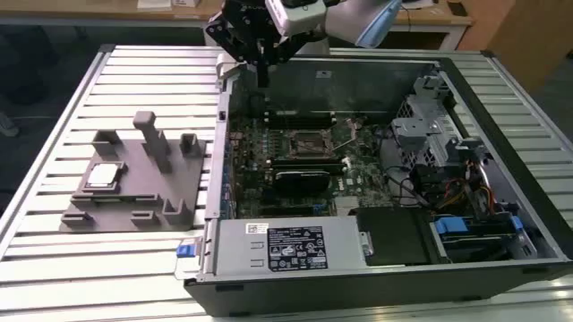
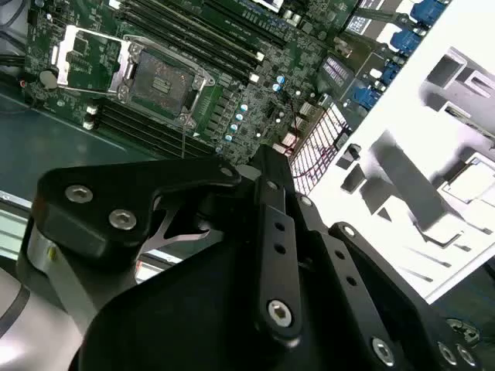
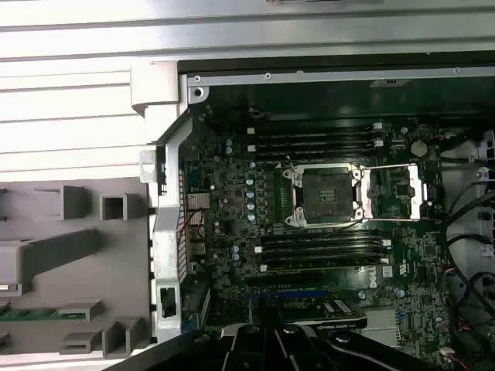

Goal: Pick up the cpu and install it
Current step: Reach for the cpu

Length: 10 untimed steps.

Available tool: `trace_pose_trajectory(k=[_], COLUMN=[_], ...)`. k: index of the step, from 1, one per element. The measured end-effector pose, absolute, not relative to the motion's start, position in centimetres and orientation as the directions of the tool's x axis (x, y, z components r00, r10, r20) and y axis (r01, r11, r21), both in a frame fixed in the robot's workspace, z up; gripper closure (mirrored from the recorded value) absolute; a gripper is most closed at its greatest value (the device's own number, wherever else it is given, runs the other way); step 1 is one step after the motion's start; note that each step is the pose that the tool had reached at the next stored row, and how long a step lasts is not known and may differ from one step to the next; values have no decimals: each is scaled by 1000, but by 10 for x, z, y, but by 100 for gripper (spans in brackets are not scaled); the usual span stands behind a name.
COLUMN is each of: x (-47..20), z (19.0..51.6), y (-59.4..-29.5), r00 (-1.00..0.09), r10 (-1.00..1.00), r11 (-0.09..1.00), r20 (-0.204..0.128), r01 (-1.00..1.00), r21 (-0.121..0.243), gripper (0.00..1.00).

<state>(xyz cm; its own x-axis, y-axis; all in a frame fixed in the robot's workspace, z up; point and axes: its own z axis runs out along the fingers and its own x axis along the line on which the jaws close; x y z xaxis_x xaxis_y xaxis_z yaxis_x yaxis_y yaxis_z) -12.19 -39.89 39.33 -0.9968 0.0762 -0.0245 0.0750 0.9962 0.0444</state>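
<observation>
Claw: claw hangs high over the far edge of the open computer case, at the corner toward the exterior view's left. It points down.
Claw state: together, shut. It touches nothing on the board.
Cpu: cpu lies flat in a recess of the grey fixture, silvery top up, on the counter beside the case. In the second wrist view it shows as a pale square on the bright fixture.
Key relation: the cpu lies well apart from the claw, toward the exterior view's left and nearer that camera. The case wall stands between them.
Axis: the chip is close to square, so no long axis to favour. Its edges run roughly parallel with the fixture's edges.
Socket: socket sits mid-board inside the case, bare, with its metal load plate swung open to one side.
Progress: judged from this, pickup is not yet done. The cpu rests untouched in the fixture.
Arm: single arm, so no choice of side.
</observation>
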Motion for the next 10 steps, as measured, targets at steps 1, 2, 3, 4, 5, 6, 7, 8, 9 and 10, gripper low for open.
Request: trace_pose_trajectory(k=[1,2,3,4,5,6,7,8,9,10], x=[-122,-122,-122,-122,-122,-122,-123,-123,-123,-123], z=[393,393,393,393,393,393,393,393,393,393], y=[-399,-399,-399,-399,-399,-399,-399,-399,-399,-399], r00=[-997,-997,-997,-997,-997,-997,-997,-997,-997,-997], r10=[76,76,76,76,76,76,76,76,76,76], r11=[996,996,996,996,996,996,996,996,996,996], r20=[-24,-24,-24,-24,-24,-24,-24,-24,-24,-24], r01=[75,75,75,75,75,75,75,75,75,75], r21=[44,44,44,44,44,44,44,44,44,44], gripper=[89,89,89,89,89,89,89,89,89,89])
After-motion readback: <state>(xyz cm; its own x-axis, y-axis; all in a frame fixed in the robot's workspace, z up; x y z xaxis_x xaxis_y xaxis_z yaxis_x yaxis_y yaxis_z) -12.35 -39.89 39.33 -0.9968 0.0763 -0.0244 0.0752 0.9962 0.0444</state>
